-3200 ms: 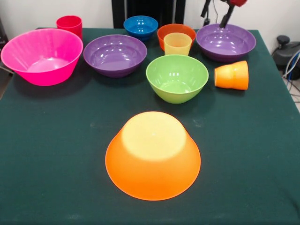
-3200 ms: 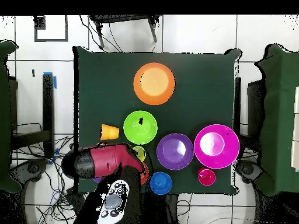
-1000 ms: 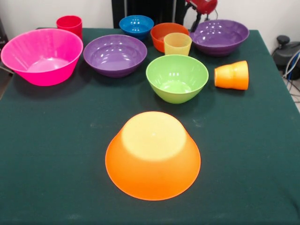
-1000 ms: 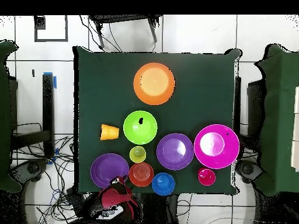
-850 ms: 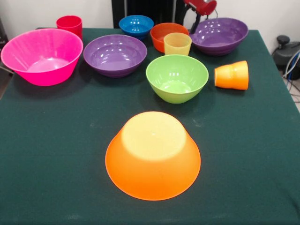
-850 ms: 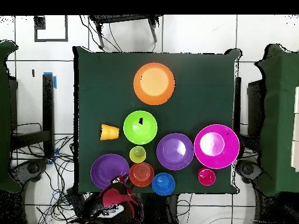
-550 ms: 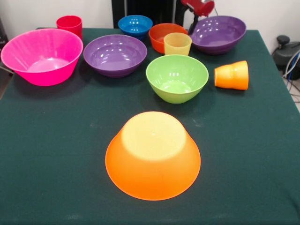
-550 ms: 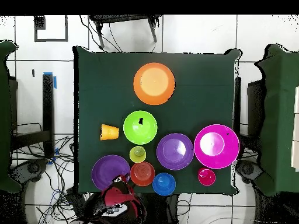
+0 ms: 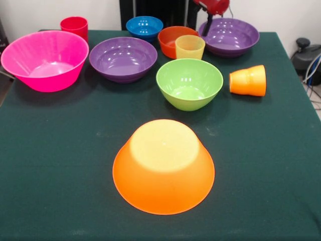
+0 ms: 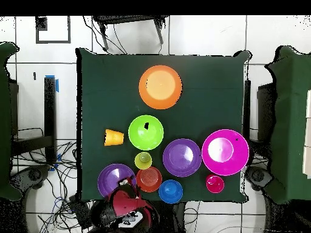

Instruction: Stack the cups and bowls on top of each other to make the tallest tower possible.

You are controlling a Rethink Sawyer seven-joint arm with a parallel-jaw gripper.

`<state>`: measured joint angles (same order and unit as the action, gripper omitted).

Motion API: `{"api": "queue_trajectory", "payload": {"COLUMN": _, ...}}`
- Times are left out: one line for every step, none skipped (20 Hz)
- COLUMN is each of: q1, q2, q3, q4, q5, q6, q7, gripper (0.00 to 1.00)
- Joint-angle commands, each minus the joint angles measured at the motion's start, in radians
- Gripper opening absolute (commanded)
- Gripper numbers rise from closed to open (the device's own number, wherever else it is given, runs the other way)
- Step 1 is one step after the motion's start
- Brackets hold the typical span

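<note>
My gripper (image 9: pixel 205 27) comes down at the table's far edge, shut on the near-left rim of a purple bowl (image 9: pixel 230 37); in the overhead view my gripper (image 10: pixel 128 185) overlaps that bowl (image 10: pixel 112 178). This bowl touches the small orange-red bowl (image 9: pixel 170 39). The pale yellow cup (image 9: pixel 189 47) stands upright just in front. The big orange bowl (image 9: pixel 163 165) lies upside down near the front. The green bowl (image 9: pixel 189 83), second purple bowl (image 9: pixel 123 58), big pink bowl (image 9: pixel 45 60) and small blue bowl (image 9: pixel 144 26) stand upright. The red cup (image 9: pixel 74 25) stands far left. The orange cup (image 9: pixel 248 80) lies on its side.
The dark green cloth table (image 9: pixel 60 165) ends close behind the far row of bowls. A black upright (image 9: pixel 150 9) stands behind the blue bowl. Cables and a black object (image 9: pixel 307 55) lie off the right edge.
My gripper has moved left in the front view, and the purple bowl came with it. The bowl has pushed the orange-red bowl left, towards the blue bowl. The blue bowl also moved a little left.
</note>
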<state>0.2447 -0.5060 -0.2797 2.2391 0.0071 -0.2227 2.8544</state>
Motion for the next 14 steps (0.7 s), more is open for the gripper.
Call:
{"api": "queue_trajectory", "payload": {"q1": -0.028, "q2": -0.061, "q3": 0.146, "q4": -0.016, "q5": -0.038, "q6": 0.151, "q7": 0.005, "gripper": 1.00}}
{"api": "queue_trajectory", "payload": {"q1": -0.032, "q2": -0.064, "q3": 0.147, "q4": -0.018, "q5": -0.041, "q6": 0.152, "q7": 0.004, "gripper": 1.00}}
{"api": "queue_trajectory", "payload": {"q1": -0.035, "q2": -0.067, "q3": 0.149, "q4": -0.020, "q5": -0.044, "q6": 0.153, "q7": 0.004, "gripper": 1.00}}
{"api": "queue_trajectory", "payload": {"q1": -0.040, "q2": -0.069, "q3": 0.152, "q4": -0.021, "q5": -0.050, "q6": 0.152, "q7": 0.001, "gripper": 1.00}}
{"api": "queue_trajectory", "payload": {"q1": -0.044, "q2": -0.068, "q3": 0.152, "q4": -0.024, "q5": -0.054, "q6": 0.146, "q7": 0.000, "gripper": 1.00}}
{"api": "queue_trajectory", "payload": {"q1": -0.038, "q2": -0.064, "q3": 0.142, "q4": -0.030, "q5": -0.056, "q6": 0.139, "q7": -0.001, "gripper": 1.00}}
{"api": "queue_trajectory", "payload": {"q1": -0.036, "q2": -0.056, "q3": 0.132, "q4": -0.039, "q5": -0.058, "q6": 0.129, "q7": -0.003, "gripper": 1.00}}
{"api": "queue_trajectory", "payload": {"q1": -0.029, "q2": -0.046, "q3": 0.116, "q4": -0.050, "q5": -0.058, "q6": 0.121, "q7": -0.006, "gripper": 1.00}}
{"api": "queue_trajectory", "payload": {"q1": -0.023, "q2": -0.035, "q3": 0.100, "q4": -0.060, "q5": -0.057, "q6": 0.113, "q7": -0.010, "gripper": 1.00}}
{"api": "queue_trajectory", "payload": {"q1": -0.017, "q2": -0.024, "q3": 0.084, "q4": -0.071, "q5": -0.058, "q6": 0.106, "q7": -0.014, "gripper": 1.00}}
{"api": "queue_trajectory", "payload": {"q1": -0.019, "q2": -0.011, "q3": 0.072, "q4": -0.083, "q5": -0.061, "q6": 0.096, "q7": -0.019, "gripper": 1.00}}
{"api": "queue_trajectory", "payload": {"q1": -0.012, "q2": 0.005, "q3": 0.057, "q4": -0.092, "q5": -0.060, "q6": 0.080, "q7": -0.019, "gripper": 1.00}}
{"api": "queue_trajectory", "payload": {"q1": -0.009, "q2": 0.019, "q3": 0.048, "q4": -0.100, "q5": -0.057, "q6": 0.068, "q7": -0.018, "gripper": 1.00}}
{"api": "queue_trajectory", "payload": {"q1": -0.002, "q2": 0.033, "q3": 0.038, "q4": -0.105, "q5": -0.055, "q6": 0.052, "q7": -0.016, "gripper": 1.00}}
